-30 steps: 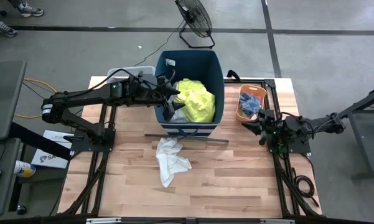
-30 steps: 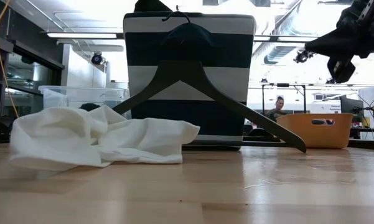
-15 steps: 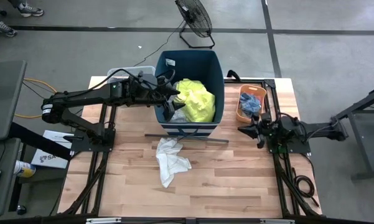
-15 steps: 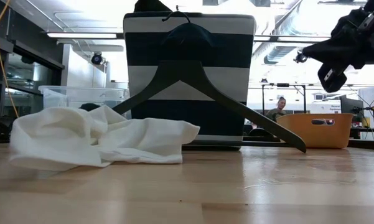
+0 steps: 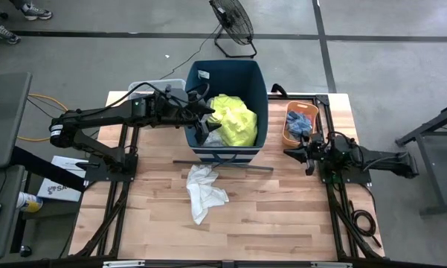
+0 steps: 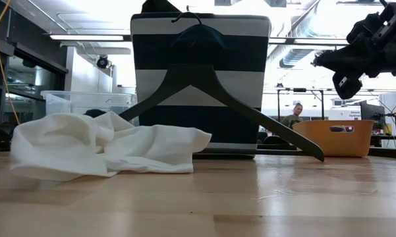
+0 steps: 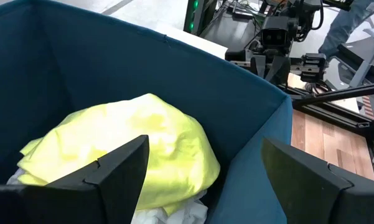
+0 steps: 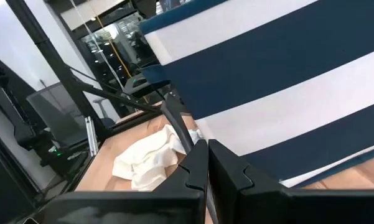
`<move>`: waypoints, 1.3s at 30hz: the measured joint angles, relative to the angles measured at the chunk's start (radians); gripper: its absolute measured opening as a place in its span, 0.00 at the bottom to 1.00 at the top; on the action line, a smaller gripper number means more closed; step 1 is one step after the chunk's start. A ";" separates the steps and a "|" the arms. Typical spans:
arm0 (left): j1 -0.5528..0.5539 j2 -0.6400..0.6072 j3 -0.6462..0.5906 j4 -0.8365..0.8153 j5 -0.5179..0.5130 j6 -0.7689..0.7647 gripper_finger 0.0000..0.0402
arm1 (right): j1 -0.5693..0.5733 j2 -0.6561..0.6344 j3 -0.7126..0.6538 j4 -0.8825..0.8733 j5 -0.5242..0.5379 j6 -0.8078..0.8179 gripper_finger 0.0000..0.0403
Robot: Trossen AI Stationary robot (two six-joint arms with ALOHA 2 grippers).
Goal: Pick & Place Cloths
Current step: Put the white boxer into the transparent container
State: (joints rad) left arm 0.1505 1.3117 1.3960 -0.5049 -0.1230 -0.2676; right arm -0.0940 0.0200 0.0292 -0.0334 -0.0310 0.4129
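Note:
A neon-yellow shirt (image 5: pixel 234 119) (image 7: pixel 130 143) lies on top of other cloths inside the tall dark-blue bin (image 5: pixel 262 85). My left gripper (image 5: pixel 201 123) (image 7: pixel 205 180) hangs open over the bin's left side, above the shirt, and touches nothing. A large white garment (image 5: pixel 204 190) (image 6: pixel 105 148) lies crumpled on the table in front of the bin. My right gripper (image 5: pixel 290 152) (image 8: pixel 205 168) is shut and empty. It hangs above the table right of the bin and points toward the table's left. Blue pieces (image 5: pixel 301 123) lie in the orange tub (image 5: pixel 287 132).
A dark hanger (image 5: pixel 223 164) (image 6: pixel 217 99) leans against the bin's striped front (image 6: pixel 201 79). A clear plastic box (image 5: pixel 145 83) stands at the far left. Bare wood lies near the front edge. A person (image 6: pixel 295 113) sits in the room behind.
My right arm has swung toward the table's near edge and sunk a little. Its gripper has turned to point level at the table's left and has stayed shut. The cloths have not moved.

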 joint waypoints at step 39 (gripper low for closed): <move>-0.401 0.008 0.000 -0.441 -0.107 -0.137 0.76 | 0.000 0.000 -0.003 0.021 0.002 0.004 0.01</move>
State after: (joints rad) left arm -0.2506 1.3197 1.3956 -0.9460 -0.2301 -0.4045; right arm -0.0937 0.0204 0.0267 -0.0120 -0.0287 0.4168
